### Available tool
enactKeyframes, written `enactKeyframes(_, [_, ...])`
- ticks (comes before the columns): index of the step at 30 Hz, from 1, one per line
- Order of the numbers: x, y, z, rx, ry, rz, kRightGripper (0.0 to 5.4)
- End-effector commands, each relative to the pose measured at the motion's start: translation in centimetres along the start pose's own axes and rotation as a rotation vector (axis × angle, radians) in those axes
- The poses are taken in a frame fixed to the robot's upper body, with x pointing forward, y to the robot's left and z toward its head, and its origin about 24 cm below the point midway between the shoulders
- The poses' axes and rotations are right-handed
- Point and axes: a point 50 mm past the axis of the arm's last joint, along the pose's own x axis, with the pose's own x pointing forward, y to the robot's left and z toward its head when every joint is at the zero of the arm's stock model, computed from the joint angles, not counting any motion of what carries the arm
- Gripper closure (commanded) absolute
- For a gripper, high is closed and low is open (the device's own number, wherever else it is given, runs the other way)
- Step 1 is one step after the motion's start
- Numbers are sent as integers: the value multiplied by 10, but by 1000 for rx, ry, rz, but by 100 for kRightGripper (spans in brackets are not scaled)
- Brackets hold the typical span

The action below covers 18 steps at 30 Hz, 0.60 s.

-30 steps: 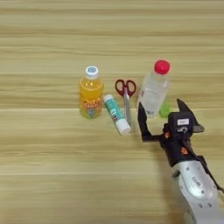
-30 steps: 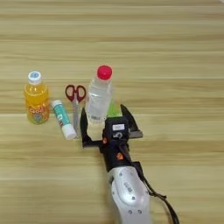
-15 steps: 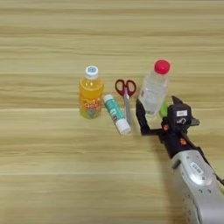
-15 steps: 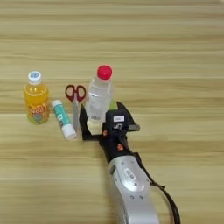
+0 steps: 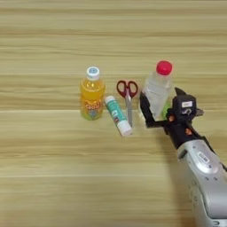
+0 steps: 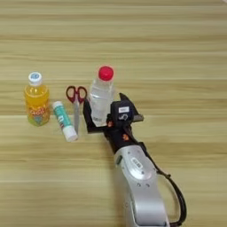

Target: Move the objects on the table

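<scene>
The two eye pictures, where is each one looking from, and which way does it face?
Left eye view: sits on the robot's head, looks down on the wooden table; its silver right arm enters at bottom right, tool around the clear bottle.
Right eye view: same head, reaching a little further right; the arm rises from the bottom middle.
Both share the orange juice bottle, scissors, tube and clear bottle.
</scene>
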Motion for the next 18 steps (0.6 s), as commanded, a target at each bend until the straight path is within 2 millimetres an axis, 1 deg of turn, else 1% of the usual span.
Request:
enactKeyframes(1, [16,-3,21,-3,-86,25,4])
enactKeyframes(9, [25,-5,18,1,-77,49,4])
enactKeyframes(18, [27,-6,13,15,-69,58,4])
